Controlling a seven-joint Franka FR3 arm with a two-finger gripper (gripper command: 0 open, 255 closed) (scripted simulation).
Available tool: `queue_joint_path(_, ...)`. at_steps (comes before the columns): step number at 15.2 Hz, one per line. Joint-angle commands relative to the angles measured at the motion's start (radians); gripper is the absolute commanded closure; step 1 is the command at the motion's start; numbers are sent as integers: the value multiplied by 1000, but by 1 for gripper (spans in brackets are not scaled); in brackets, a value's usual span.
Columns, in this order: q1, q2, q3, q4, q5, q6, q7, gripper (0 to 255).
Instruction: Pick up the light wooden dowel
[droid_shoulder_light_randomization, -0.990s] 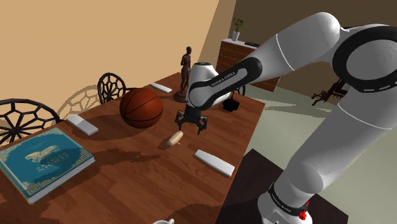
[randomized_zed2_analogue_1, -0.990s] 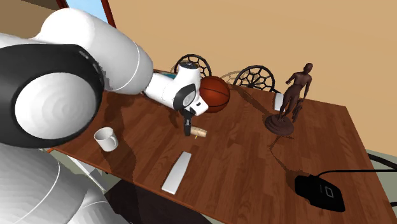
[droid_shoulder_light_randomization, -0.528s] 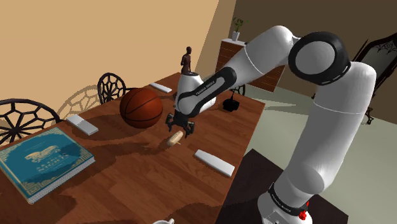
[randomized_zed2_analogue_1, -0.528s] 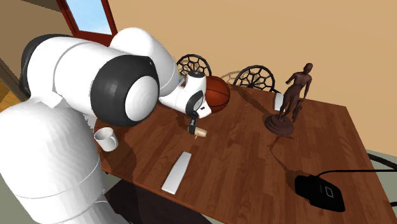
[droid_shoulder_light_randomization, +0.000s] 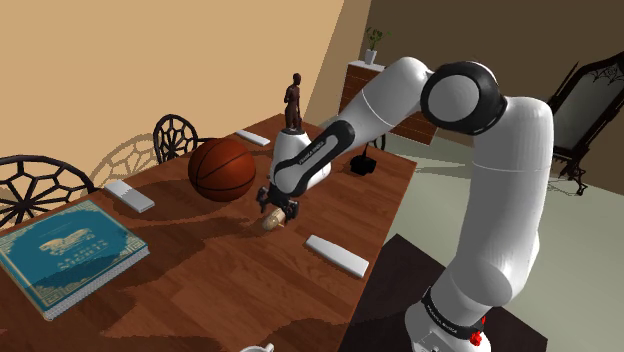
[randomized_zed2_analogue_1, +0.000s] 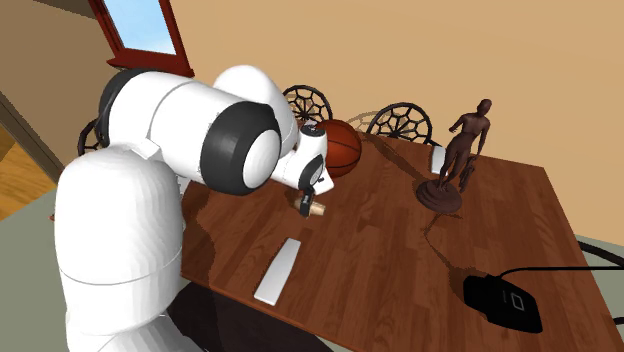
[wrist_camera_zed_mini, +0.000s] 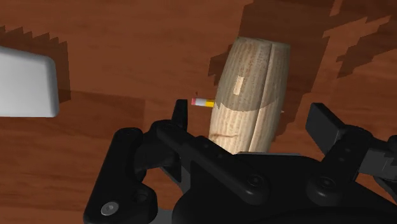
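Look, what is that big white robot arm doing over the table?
The white arm's black gripper is low over a light wooden dowel lying on the brown table, near a basketball. Its jaws stand open on either side of the dowel and do not touch it, so nothing is picked up yet.

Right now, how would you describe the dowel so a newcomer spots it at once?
On the long brown table, find the orange-brown basketball. Just beside it, toward the nearest flat white slab, lies the dowel. It is the only short, pale wooden barrel-shaped piece there, lying on its side.
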Motion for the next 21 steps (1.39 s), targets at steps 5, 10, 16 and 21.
queue_joint_path(5, 5, 34, -8, 3, -10, 31, 3, 255)
queue_joint_path(10, 5, 34, -8, 4, -10, 31, 3, 255)
queue_joint_path(16, -1, -3, 1, 1, 1, -4, -1, 255)
queue_joint_path(21, -11, -61, 14, 0, 19, -59, -10, 255)
